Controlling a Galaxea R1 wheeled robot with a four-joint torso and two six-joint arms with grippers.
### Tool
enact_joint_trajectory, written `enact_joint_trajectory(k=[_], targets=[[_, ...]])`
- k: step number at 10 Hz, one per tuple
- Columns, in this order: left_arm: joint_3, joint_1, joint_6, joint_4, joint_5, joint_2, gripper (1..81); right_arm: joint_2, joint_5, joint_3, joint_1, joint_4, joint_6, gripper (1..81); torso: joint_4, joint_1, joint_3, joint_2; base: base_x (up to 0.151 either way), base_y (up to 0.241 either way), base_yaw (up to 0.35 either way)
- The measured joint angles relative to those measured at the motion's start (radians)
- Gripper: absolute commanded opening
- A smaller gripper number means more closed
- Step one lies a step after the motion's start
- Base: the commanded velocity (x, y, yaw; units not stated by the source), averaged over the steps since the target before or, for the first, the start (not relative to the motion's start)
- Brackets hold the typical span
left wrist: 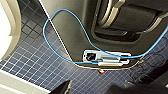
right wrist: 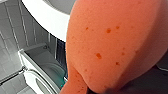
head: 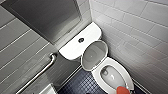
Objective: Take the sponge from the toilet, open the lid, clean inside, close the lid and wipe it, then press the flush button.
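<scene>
The white toilet point(head: 75, 47) stands in the corner, its flush button point(head: 81, 40) on the cistern top. The lid point(head: 93, 55) is raised and leans back against the cistern, so the bowl and seat point(head: 98, 75) are uncovered. The orange-red sponge point(head: 122, 89) hangs over the front rim of the seat. It looms large in the right wrist view as sponge point(right wrist: 112, 45), with the right gripper shut on it and the white toilet rim point(right wrist: 47, 22) just behind. My left gripper is high above the dark blue tiled floor point(left wrist: 37, 62), holding nothing.
A steel grab bar point(head: 40, 75) slants along the left wall below a grey panel point(head: 47, 17). Tiled walls close in on both sides. A blue cable point(left wrist: 62, 15) loops over the robot's dark base. A white object point(head: 47, 89) sits at the lower edge.
</scene>
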State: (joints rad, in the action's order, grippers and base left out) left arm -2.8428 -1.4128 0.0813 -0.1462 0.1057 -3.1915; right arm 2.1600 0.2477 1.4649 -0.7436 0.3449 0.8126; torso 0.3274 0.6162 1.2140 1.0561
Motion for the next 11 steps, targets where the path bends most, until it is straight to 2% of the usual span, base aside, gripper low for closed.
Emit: enact_joint_trajectory(k=[3, 8, 11], targets=[[0.0, 0.001, 0.0, 0.0, 0.0, 0.0, 81.1, 0.023, 0.016, 0.004, -0.089, 0.026, 0.0, 1.0, 0.0, 0.0, 0.0, 0.0, 0.0, 0.0, 0.0], [0.014, 0.063, -0.008, 0.008, 0.001, 0.026, 81.1, 0.074, 0.022, 0.127, -0.27, 0.075, 0.0, 1.0, 0.0, 0.0, 0.0, 0.0, 0.0, 0.0, 0.0], [0.112, 0.081, -0.026, 0.028, 0.001, 0.084, 81.1, 0.115, 0.003, 0.223, -0.329, 0.089, 0.0, 1.0, 0.0, 0.0, -0.003, 0.0, 0.0, 0.0, 0.0]])
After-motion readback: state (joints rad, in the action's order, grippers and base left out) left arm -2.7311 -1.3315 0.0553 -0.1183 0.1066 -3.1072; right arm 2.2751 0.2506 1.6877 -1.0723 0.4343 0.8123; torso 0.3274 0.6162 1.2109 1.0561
